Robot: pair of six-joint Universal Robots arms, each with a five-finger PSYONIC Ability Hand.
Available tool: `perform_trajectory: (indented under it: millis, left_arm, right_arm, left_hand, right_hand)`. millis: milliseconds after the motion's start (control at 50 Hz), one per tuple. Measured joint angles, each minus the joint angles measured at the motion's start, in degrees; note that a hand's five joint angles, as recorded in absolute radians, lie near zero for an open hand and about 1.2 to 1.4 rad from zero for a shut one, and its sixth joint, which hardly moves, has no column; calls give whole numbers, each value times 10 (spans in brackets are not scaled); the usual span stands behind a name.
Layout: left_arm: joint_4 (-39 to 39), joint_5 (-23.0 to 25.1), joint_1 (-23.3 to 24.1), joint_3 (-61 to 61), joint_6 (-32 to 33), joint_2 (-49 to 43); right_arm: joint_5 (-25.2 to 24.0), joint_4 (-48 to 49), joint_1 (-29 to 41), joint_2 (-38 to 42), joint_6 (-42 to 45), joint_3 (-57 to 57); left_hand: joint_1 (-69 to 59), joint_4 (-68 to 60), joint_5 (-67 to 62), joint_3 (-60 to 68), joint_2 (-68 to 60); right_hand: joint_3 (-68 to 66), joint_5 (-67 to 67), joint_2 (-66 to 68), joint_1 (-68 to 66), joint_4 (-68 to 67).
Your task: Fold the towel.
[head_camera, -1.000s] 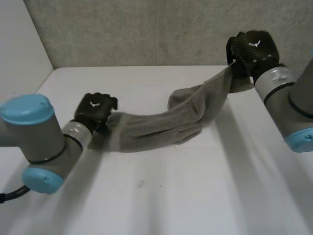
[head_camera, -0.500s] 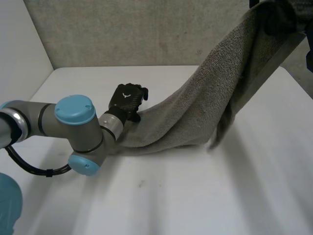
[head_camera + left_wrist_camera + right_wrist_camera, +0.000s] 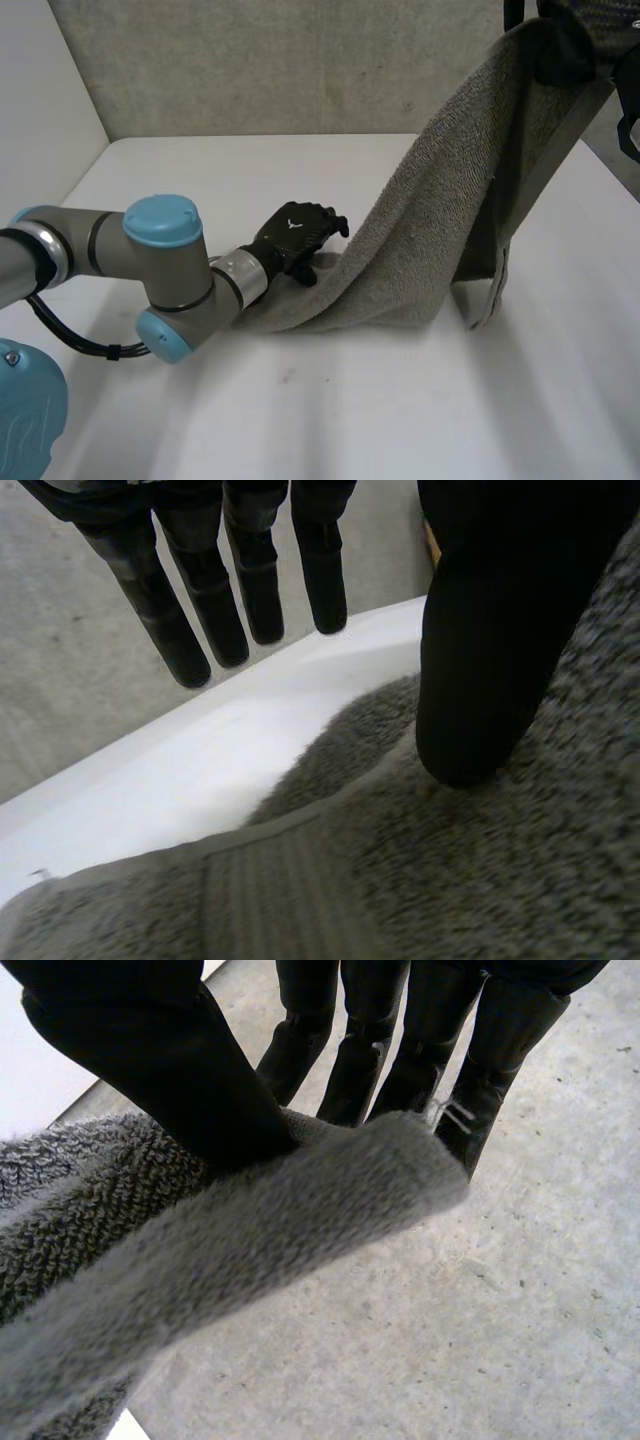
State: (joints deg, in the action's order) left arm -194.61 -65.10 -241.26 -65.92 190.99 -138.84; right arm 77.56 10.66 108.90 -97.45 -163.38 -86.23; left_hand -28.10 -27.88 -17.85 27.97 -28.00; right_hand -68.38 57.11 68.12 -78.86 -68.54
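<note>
The grey towel (image 3: 430,230) hangs in a steep slope from high at the back right down to the white table (image 3: 350,410). My right hand (image 3: 565,40) is raised there, shut on the towel's (image 3: 200,1250) upper end, which is pinched between its thumb (image 3: 150,1050) and fingers (image 3: 400,1040). My left hand (image 3: 295,235) lies at the towel's low end on the table. It is open: its fingers (image 3: 200,600) stretch straight above the table, off the cloth, and its thumb (image 3: 480,660) rests on the towel (image 3: 450,880). A loose end dangles below the raised part.
A grey wall (image 3: 250,70) stands behind the table and a white side wall (image 3: 40,120) at the left. My left arm (image 3: 160,260) reaches across the table's left half. Bare table lies in front of the towel.
My right hand has lifted its end of the towel still higher at the back right. My left arm has slid right along the towel, and its fingers have straightened.
</note>
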Motion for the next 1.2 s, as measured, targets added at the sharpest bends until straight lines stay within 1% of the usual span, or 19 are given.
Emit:
perform_trajectory:
  millis: [40, 60, 80, 140, 180, 240, 280, 340, 360, 440, 500, 520, 580, 680, 700, 760, 820, 920, 1200]
  left_arm:
    - [16, 10, -1, 5, 0, 1]
    - [28, 16, -1, 9, 0, 2]
    - [46, 23, -2, 13, 1, 2]
    - [81, 33, -3, 22, 1, 3]
    - [102, 37, -4, 27, 2, 4]
    - [124, 29, -9, 39, 2, 6]
    - [126, 11, -15, 48, 2, 9]
    - [120, -36, -29, 63, 0, 15]
    - [120, -36, -29, 63, 0, 15]
    - [80, -191, -62, 84, -4, 41]
    - [69, -230, -69, 82, -5, 55]
    - [62, -253, -74, 73, -5, 70]
    - [51, -274, -79, 39, -4, 105]
    - [34, -244, -80, -41, 0, 156]
    - [28, -226, -79, -60, 1, 163]
    - [18, -195, -78, -84, 2, 169]
    - [8, -149, -76, -102, 3, 163]
    - [3, -105, -69, -86, 17, 120]
    - [18, -97, -36, 5, 112, 6]
  right_arm:
    - [0, 0, 0, 4, 0, 0]
    - [-1, 1, 0, 6, 0, 0]
    - [-1, 2, 0, 9, 0, 0]
    - [-1, 3, -2, 16, 1, 2]
    - [-1, 3, -6, 22, 1, 5]
    - [-1, 3, -15, 35, 2, 10]
    - [-1, 3, -20, 45, 3, 14]
    - [1, 3, -25, 64, 4, 23]
    - [1, 3, -25, 64, 4, 23]
    - [9, 2, -26, 99, 21, 41]
    - [11, 2, -25, 105, 27, 45]
    - [12, 2, -24, 109, 31, 46]
    - [14, 1, -23, 113, 37, 47]
    - [14, 1, -22, 115, 40, 44]
    - [14, 1, -22, 115, 40, 43]
    - [14, 1, -22, 115, 40, 42]
    - [14, 1, -22, 114, 40, 41]
    - [14, 0, -22, 114, 40, 36]
    - [11, 1, -23, 131, 41, 16]
  left_hand:
    - [-32, -31, -30, 33, -33]
    - [-89, -84, -81, 83, -83]
    - [-193, -177, -178, 176, -176]
    - [-321, -315, -314, 313, -314]
    - [-366, -367, -365, 370, -371]
    - [-381, -396, -388, 395, -396]
    - [-387, -405, -395, 405, -405]
    - [-391, -414, -403, 413, -414]
    - [-391, -414, -403, 413, -414]
    - [-394, -417, -405, 416, -416]
    - [-394, -418, -406, 416, -417]
    - [-394, -418, -407, 417, -417]
    - [-394, -418, -407, 417, -418]
    - [-385, -379, -388, 378, -378]
    - [-286, -279, -297, 279, -278]
    - [-200, -205, -206, 204, -204]
    - [-144, -146, -147, 146, -145]
    - [-120, -120, -120, 119, -119]
    - [-121, -121, -122, 121, -120]
  right_hand:
    - [0, 0, 0, 0, 0]
    - [0, 0, 0, 0, 0]
    - [0, 0, 0, 0, 0]
    - [0, 0, 0, 0, 0]
    - [0, 0, 0, 0, 0]
    - [0, 0, 0, 0, 0]
    - [0, 0, 0, 0, 0]
    - [0, 0, 0, 0, 0]
    - [0, 0, 0, 0, 0]
    - [0, 0, 0, 0, 0]
    - [0, 0, 0, 0, 0]
    - [0, 0, 0, 0, 0]
    - [0, 0, 0, 0, 0]
    - [0, 0, 0, 0, 0]
    - [0, 0, 0, 0, 0]
    - [0, 0, 0, 0, 0]
    - [0, 0, 0, 0, 0]
    - [0, 0, 0, 0, 0]
    - [0, 0, 0, 0, 0]
